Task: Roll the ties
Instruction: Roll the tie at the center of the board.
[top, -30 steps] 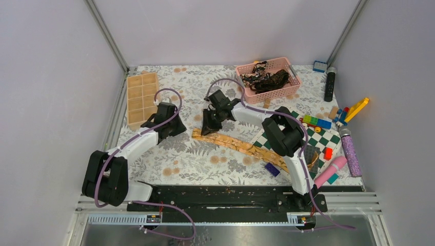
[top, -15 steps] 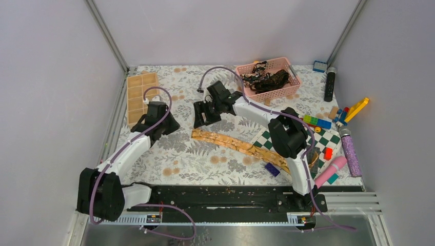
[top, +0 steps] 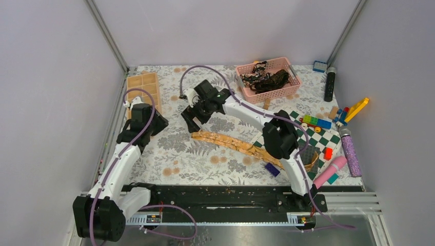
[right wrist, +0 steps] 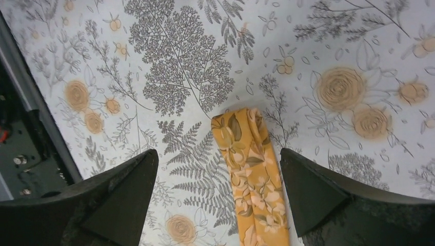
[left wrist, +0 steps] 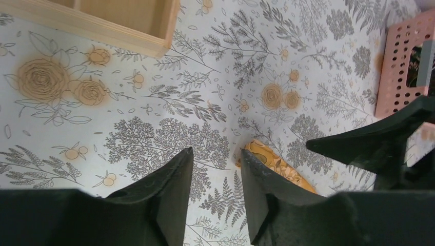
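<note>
A golden-tan tie [top: 241,146] lies flat in a long curve across the floral table, its right end on the checkered board. Its narrow left end [right wrist: 246,154] shows between my right gripper's [right wrist: 218,154] wide-open fingers, nearer the right finger, untouched. In the top view the right gripper [top: 192,122] hovers over that end. My left gripper [top: 154,124] is to the left of it, open with nothing between its fingers [left wrist: 174,184]. The tie end [left wrist: 272,163] lies just right of the left gripper [left wrist: 217,151]. Dark ties [top: 267,79] are piled in the pink basket.
A wooden compartment tray [top: 142,97] lies at the back left, near the left gripper. The pink basket [top: 287,92] stands at the back. A green-and-white checkered board [top: 320,139], toy bricks [top: 318,122], a black cylinder [top: 330,84] and a purple glitter tube [top: 351,152] crowd the right side.
My right gripper has opened wide and shifted left to the tie's left end. My left gripper has opened partway and moved left toward the wooden tray.
</note>
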